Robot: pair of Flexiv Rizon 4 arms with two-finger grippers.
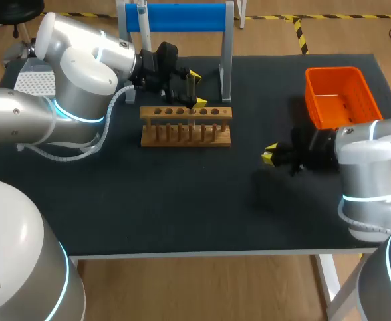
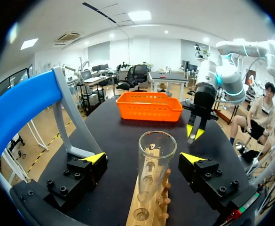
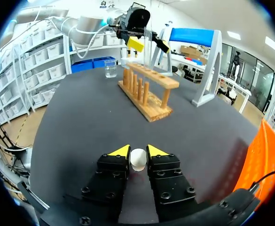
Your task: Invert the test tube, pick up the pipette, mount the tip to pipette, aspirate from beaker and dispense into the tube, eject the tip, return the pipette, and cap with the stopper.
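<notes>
Black matte tabletop (image 1: 182, 214) bears everything. Nearest, the right gripper (image 3: 133, 151), held low and level, pinches a round white stopper (image 3: 137, 159). Farther off, the left gripper (image 1: 196, 88) hangs spread around a clear glass test tube (image 2: 155, 162) upright in the wooden rack (image 1: 185, 127).

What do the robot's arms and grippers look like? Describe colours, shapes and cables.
Left arm and right arm: rounded silver-grey links, glowing cyan rings at joints. A grey ribbed hose loops by the left wrist. Left gripper and right gripper: black, blocky, with yellow tips.
</notes>
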